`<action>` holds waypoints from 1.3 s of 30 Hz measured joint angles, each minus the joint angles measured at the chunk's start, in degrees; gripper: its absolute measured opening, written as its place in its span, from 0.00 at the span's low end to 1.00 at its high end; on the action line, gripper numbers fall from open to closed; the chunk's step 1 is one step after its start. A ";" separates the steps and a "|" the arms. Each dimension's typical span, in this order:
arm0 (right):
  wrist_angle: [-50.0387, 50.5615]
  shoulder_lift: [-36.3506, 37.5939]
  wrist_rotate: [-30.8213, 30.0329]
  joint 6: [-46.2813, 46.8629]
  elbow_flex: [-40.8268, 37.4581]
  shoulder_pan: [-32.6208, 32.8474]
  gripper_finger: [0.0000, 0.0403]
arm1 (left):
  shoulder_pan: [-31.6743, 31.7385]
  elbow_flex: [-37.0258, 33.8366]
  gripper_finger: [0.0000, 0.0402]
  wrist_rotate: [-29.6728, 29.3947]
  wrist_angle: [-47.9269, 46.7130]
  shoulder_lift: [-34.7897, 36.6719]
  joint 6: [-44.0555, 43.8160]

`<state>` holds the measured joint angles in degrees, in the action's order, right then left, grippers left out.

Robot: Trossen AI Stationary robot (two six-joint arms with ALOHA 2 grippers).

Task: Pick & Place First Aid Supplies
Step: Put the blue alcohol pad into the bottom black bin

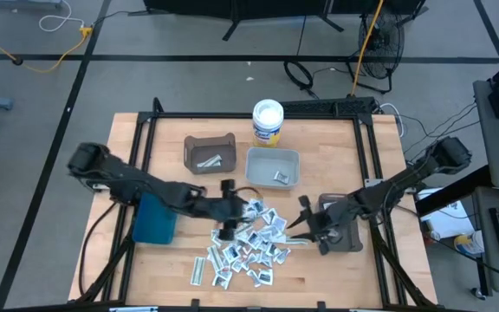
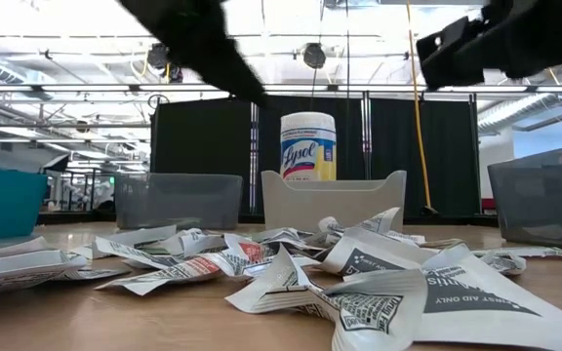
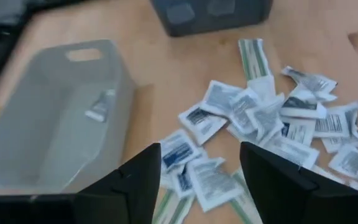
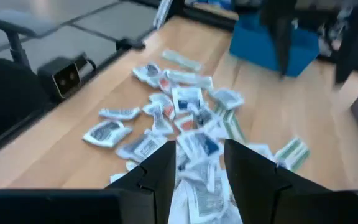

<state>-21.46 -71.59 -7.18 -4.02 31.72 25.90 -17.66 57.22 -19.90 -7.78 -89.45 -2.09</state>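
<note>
The first aid supplies (image 1: 249,247) lie as a loose heap of small white and silvery packets on the wooden table, near its front edge; the low view shows the heap (image 2: 340,263) close up. My left gripper (image 1: 236,211) hovers open over the heap's left side, and packets (image 3: 272,118) show past its spread fingers, midpoint (image 3: 201,180). My right gripper (image 1: 306,224) hangs open above the heap's right edge. Packets (image 4: 179,118) spread out ahead of its fingers, midpoint (image 4: 201,168), and show through the gap. I see nothing held in either gripper.
At the back stand a brown bin (image 1: 209,153) holding a few packets, a light grey bin (image 1: 273,166) with one packet (image 3: 99,106), and a white tub (image 1: 268,121). A teal bin (image 1: 154,218) sits under my left arm and a dark grey bin (image 1: 345,234) under my right.
</note>
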 joint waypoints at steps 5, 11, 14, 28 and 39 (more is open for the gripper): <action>0.52 -7.68 0.99 2.70 4.86 -1.61 0.32 | -3.17 -15.25 0.54 -5.99 17.15 10.40 0.11; 8.37 -16.90 7.47 2.07 13.80 -2.61 0.32 | -7.64 -28.80 0.56 -10.56 39.84 16.20 5.24; 12.72 -19.90 7.18 1.61 17.38 -2.75 0.32 | -9.32 -32.80 0.56 -11.78 47.25 17.06 8.38; 16.74 -28.70 5.70 3.42 22.98 -4.69 0.32 | -15.86 -37.08 0.56 -16.69 58.17 17.20 18.11; 21.83 -28.70 1.45 1.69 22.93 -3.64 0.47 | -16.01 -37.08 0.53 -16.76 59.01 17.20 17.97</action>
<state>0.38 -100.29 -5.73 -2.33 54.65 22.26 -33.67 20.14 -36.66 51.22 -72.25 15.88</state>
